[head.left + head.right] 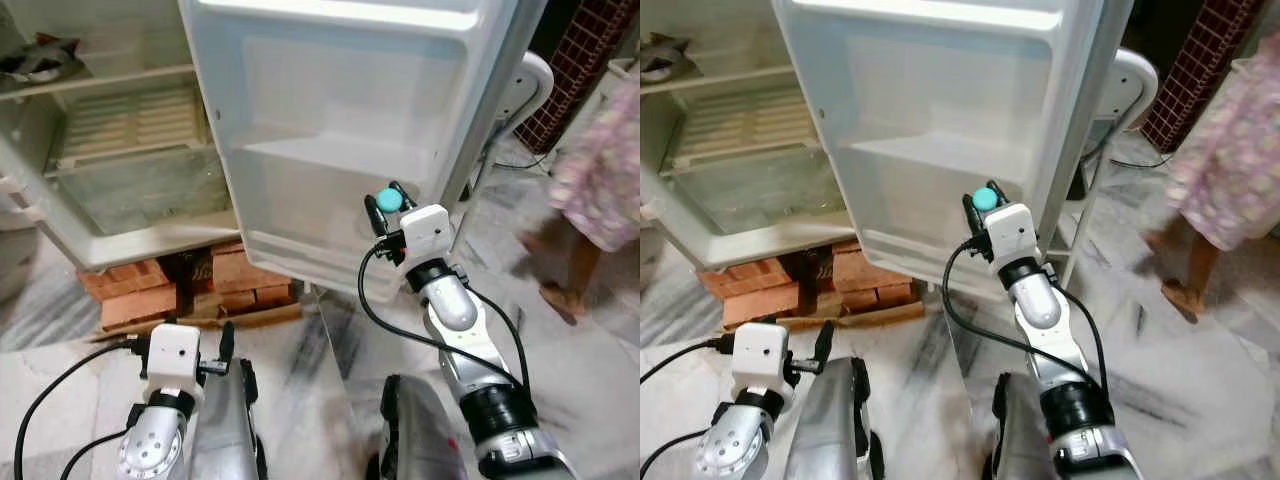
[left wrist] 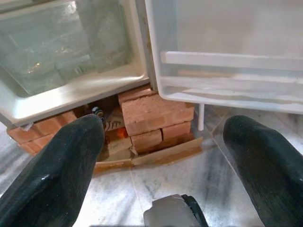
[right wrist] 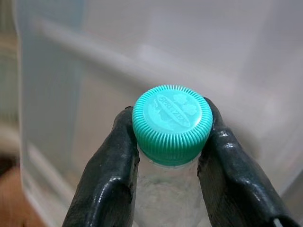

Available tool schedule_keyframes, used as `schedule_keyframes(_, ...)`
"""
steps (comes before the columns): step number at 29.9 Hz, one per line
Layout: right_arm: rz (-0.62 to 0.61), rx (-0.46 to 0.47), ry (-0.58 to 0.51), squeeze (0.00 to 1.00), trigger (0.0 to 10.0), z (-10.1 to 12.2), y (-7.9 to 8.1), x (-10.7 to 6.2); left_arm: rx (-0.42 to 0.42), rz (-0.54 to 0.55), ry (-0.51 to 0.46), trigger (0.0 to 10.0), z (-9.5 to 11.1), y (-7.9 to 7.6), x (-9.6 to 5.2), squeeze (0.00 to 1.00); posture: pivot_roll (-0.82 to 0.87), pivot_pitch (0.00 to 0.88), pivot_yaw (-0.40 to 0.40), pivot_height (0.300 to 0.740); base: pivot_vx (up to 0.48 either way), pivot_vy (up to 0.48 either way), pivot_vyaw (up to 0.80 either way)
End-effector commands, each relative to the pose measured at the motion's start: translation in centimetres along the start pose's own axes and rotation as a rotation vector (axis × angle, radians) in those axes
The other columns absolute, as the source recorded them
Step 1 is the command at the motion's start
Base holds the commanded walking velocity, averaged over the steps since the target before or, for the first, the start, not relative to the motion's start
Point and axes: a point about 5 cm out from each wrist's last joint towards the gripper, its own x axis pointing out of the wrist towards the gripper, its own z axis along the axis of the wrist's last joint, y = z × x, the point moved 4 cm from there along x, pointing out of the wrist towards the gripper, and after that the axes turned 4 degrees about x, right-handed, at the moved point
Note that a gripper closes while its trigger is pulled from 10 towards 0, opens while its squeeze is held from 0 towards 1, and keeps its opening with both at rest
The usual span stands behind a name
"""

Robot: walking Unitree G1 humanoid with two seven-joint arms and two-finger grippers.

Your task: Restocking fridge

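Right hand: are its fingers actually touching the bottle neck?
Touching. The right wrist view shows both fingers pressed against the bottle neck under the teal cap.

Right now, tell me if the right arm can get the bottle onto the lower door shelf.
Probably yes: the right pincer holds the bottle just before the door shelf, nothing between.
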Motion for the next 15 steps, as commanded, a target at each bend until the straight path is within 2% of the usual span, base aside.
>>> schedule_keyframes(1,0.004,-0.021,0.046,0.00,10.0,-1.2,0.3,0.0,0.014,0.003,0.017,10.0,-0.1,0.1,-0.5,0.00,0.13,0.213,-0.008,0.566,0.000,0.000,0.00)
schedule_keyframes(5,0.008,-0.047,0.094,0.00,10.0,-2.3,0.5,0.4,0.013,0.018,0.027,10.0,-0.1,0.4,-1.1,0.00,0.15,0.224,-0.017,0.566,0.000,0.000,0.00)
schedule_keyframes(9,0.017,-0.060,0.156,0.00,10.0,-3.5,1.4,1.1,0.014,0.026,0.041,10.0,-0.1,0.5,-1.6,0.00,0.16,0.244,-0.029,0.566,0.000,0.000,0.00)
schedule_keyframes(12,0.029,-0.027,0.219,0.00,10.0,-4.4,2.3,1.3,0.013,0.033,0.045,10.0,0.0,0.6,-1.8,0.00,0.17,0.249,-0.034,0.566,0.000,0.000,0.00)
schedule_keyframes(15,0.021,-0.025,0.222,0.00,10.0,-4.2,2.0,1.7,0.013,0.047,0.047,10.0,0.0,0.8,-2.0,0.00,0.18,0.247,-0.040,0.566,0.000,0.000,0.00)
